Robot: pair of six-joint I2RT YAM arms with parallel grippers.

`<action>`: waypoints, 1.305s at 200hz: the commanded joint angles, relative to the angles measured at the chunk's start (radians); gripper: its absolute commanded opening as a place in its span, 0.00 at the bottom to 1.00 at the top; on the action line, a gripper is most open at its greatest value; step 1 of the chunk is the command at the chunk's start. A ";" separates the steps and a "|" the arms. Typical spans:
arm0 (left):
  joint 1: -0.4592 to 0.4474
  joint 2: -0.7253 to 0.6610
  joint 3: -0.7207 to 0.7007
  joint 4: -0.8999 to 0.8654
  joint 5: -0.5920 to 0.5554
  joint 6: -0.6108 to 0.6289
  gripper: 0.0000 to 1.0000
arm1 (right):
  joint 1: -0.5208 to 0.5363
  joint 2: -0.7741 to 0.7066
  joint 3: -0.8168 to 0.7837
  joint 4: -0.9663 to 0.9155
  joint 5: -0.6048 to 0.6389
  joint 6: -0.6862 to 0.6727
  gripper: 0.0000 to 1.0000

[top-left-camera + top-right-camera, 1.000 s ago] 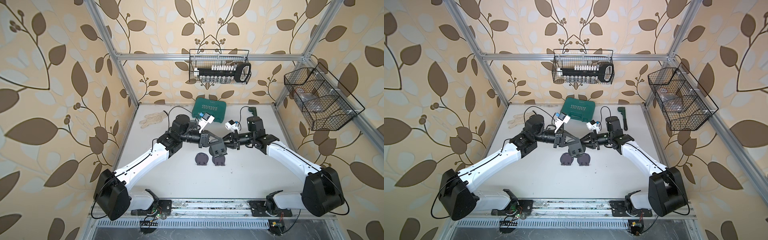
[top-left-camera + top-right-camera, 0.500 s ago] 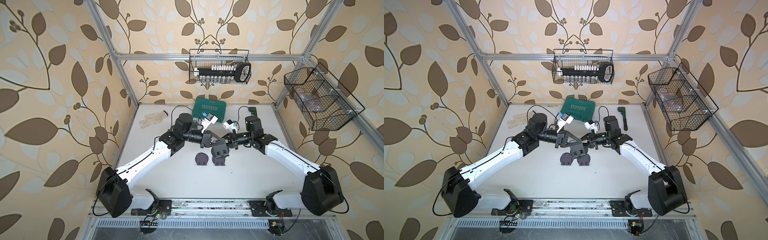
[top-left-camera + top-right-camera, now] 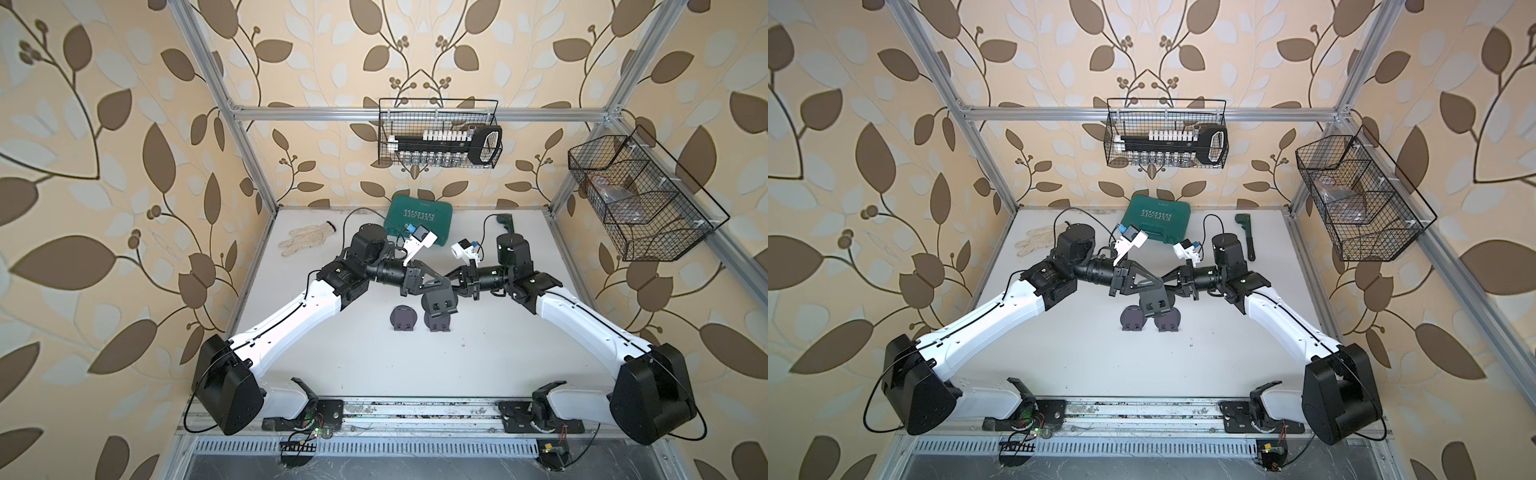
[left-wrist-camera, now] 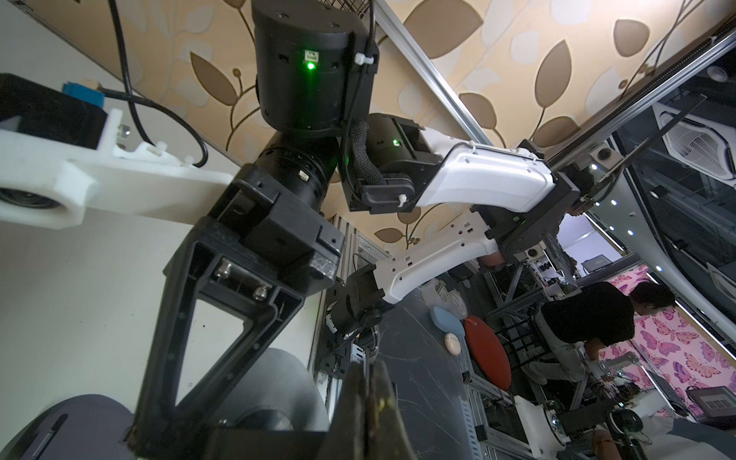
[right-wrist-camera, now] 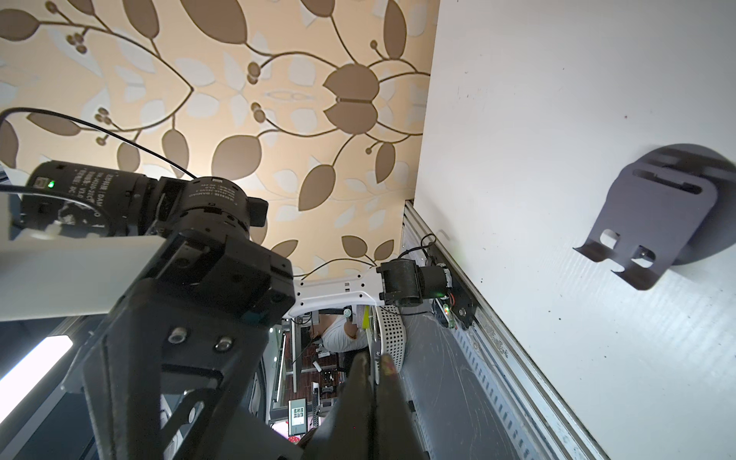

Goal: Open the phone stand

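The left fingers [image 4: 383,402] and the right fingers [image 5: 360,392] are both pinched narrow, each seemingly on an edge of the phone stand [image 3: 440,305], which hangs between them above mid-bench [image 3: 415,374]. Over the last second the two tips have barely moved and the stand has stayed at about the same height. Its plate looks angled off the round base, so unfolding seems under way. A spare stand [image 3: 401,318] lies at its 8 o'clock.

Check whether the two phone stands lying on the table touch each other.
Apart. A top view shows bare table between one stand and the other stand.
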 commanded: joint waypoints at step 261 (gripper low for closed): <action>-0.022 0.189 0.294 -0.522 0.306 0.396 0.00 | -0.170 -0.066 0.075 -0.397 -0.090 -0.280 0.38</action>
